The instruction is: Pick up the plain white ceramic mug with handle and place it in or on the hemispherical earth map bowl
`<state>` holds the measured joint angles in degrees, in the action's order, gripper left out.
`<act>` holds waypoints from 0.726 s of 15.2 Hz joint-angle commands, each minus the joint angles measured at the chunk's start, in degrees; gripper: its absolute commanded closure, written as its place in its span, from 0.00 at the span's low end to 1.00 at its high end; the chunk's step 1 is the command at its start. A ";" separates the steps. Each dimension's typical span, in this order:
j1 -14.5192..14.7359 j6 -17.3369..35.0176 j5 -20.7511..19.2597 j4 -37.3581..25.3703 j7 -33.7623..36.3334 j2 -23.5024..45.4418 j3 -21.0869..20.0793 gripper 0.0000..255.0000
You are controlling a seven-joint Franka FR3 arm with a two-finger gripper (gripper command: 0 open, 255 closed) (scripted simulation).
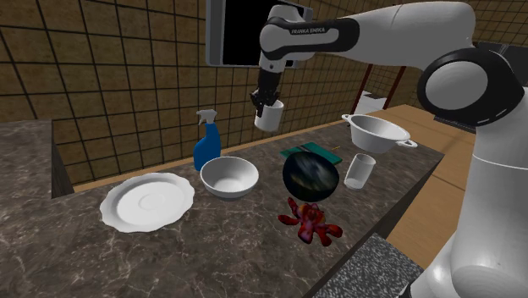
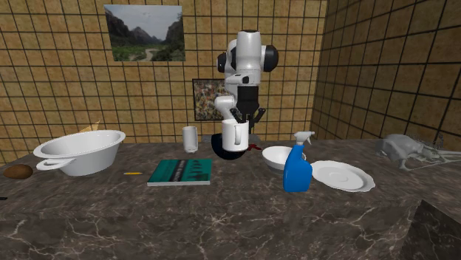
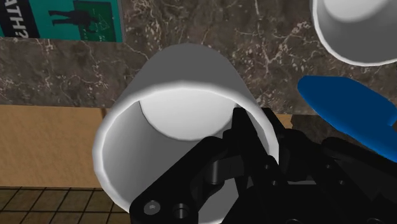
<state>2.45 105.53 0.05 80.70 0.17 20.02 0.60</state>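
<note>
- The dark marbled stone counter (image 1: 254,254) spreads out beneath me.
- The hemispherical dark bowl with an earth-map sheen (image 1: 310,176) sits on the counter. In the shoulder view a teal book (image 1: 315,152) lies at its 12 o'clock.
- A blue spray bottle (image 1: 206,146) stands at the bowl's 10 o'clock.
- The plain white mug (image 1: 269,117) hangs in the air over the counter, at the bowl's 11 o'clock, apart from it.
- My black gripper (image 1: 266,103) is clenched on the mug's wall, with one finger (image 3: 245,130) inside the rim.
</note>
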 commanded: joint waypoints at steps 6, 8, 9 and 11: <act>-0.04 -5.81 0.02 -6.55 -0.04 0.72 0.01 1.00; -0.04 -7.54 0.02 -8.65 -0.05 1.08 0.01 1.00; -0.05 -8.35 0.02 -9.65 -0.05 1.28 0.01 1.00; -0.19 -6.00 0.01 -1.33 -0.30 -4.69 0.10 1.00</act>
<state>2.25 98.69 0.09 76.08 -0.13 17.82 0.69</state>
